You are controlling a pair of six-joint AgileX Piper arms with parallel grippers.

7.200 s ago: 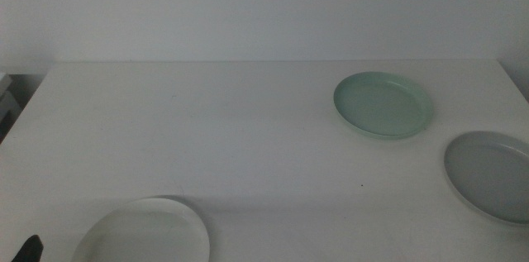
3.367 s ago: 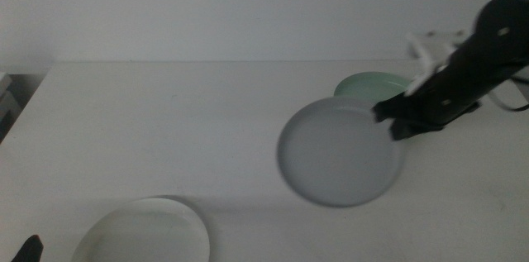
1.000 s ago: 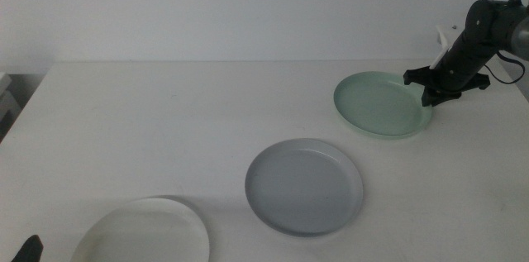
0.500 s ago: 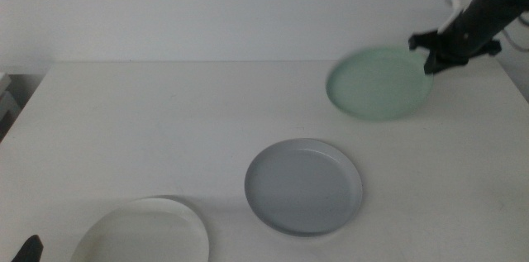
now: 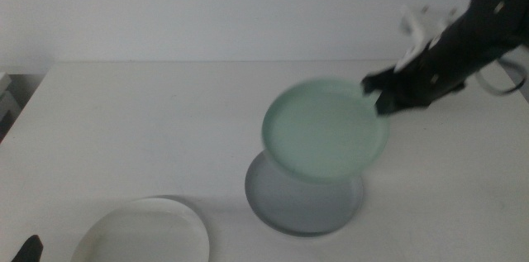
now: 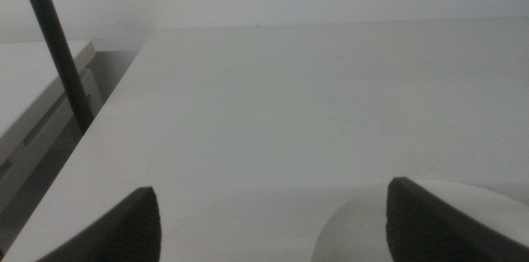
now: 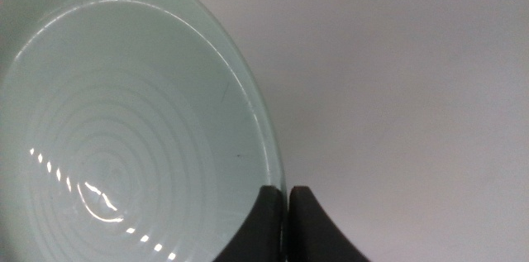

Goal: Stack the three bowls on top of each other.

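Right gripper clamped on green bowl rim, held above grey bowl; left gripper parted near white bowl.

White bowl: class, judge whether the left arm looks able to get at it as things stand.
Probably yes. The white bowl lies bare, with nothing on it, right by the waiting left gripper, whose jaws stand open. The right gripper is busy far off, carrying the green bowl.

We see a white table. On it: grey bowl toward the near edge, right of centre; white bowl at the near edge, left.
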